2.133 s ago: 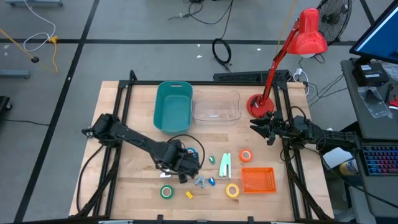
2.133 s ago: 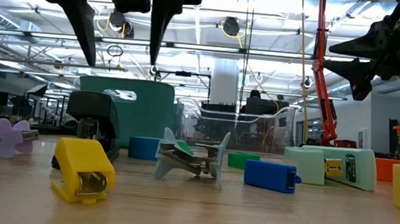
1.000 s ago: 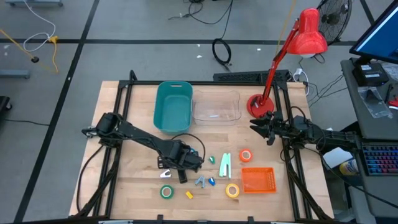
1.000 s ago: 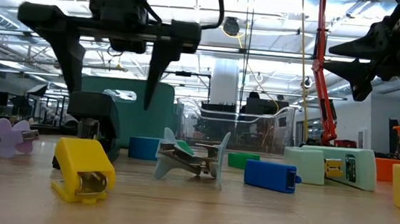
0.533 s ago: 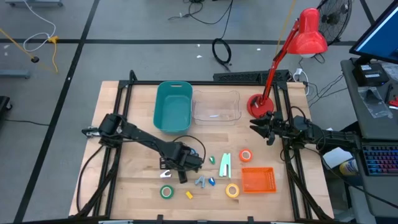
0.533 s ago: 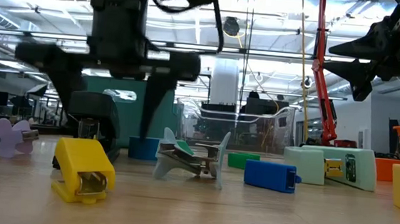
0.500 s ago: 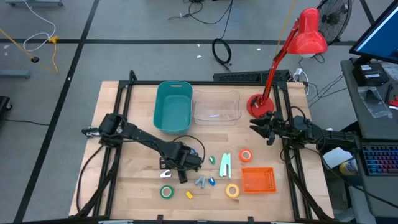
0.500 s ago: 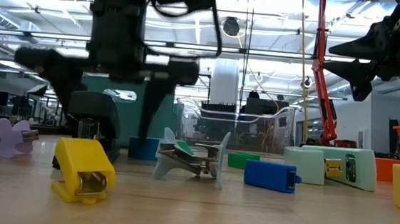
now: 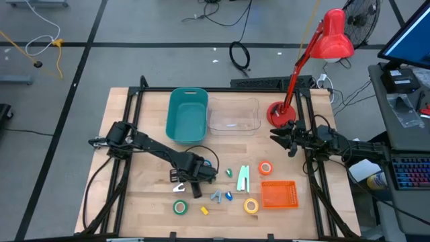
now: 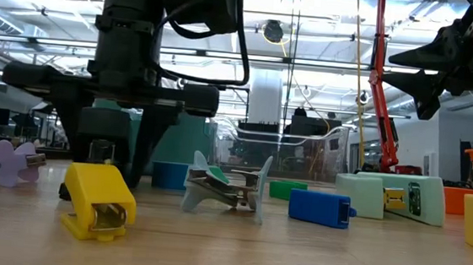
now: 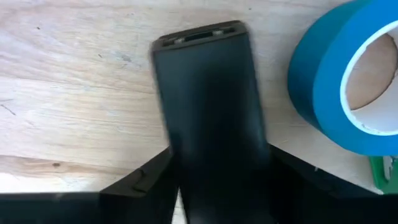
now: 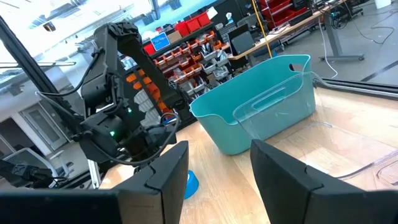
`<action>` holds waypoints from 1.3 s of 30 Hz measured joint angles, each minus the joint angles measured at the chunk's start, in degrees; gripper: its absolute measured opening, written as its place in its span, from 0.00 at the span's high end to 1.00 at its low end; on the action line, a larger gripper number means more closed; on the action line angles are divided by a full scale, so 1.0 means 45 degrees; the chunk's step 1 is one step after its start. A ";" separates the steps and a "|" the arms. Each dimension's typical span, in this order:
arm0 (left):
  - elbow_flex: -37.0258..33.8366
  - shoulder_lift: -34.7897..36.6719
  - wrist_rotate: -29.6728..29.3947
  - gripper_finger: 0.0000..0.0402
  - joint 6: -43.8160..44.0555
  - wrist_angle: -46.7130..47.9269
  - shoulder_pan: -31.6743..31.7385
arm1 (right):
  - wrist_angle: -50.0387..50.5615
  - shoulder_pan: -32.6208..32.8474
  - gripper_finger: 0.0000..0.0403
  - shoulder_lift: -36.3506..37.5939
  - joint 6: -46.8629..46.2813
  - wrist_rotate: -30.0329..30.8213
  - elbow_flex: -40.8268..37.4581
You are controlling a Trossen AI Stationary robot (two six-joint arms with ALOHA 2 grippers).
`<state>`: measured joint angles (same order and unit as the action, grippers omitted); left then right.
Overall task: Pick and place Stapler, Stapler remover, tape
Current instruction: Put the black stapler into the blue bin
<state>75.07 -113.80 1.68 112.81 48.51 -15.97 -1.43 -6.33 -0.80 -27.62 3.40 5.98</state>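
Stapler (image 11: pixel 208 106) lies straight between our left pincer's (image 11: pixel 217 186) fingers, long axis running away from the wrist, blue tape (image 11: pixel 348 87) just beside it. We see the fingers flanking it, contact unclear. It is black, boxy, mid-worktop toward the near edge. Our right pincer (image 9: pixel 290 140) waits open at the right edge.

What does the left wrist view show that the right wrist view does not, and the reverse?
Only left wrist: the black rectangular stapler, close up at the left pincer. Only right wrist: the teal plastic tub, the clear plastic container, the left arm, the open right pincer. Both: the wooden table and, likely, the blue ring-shaped tape roll.
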 joint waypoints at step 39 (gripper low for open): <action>-0.0034 0.5866 -0.1471 0.61 -0.0397 0.0808 -0.0523 | 0.0000 0.0000 0.58 0.0000 -0.0024 -0.0044 0.0000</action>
<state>74.91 -87.40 -4.94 111.03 52.15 -18.32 -1.43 -6.33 -0.80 -27.73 3.20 5.98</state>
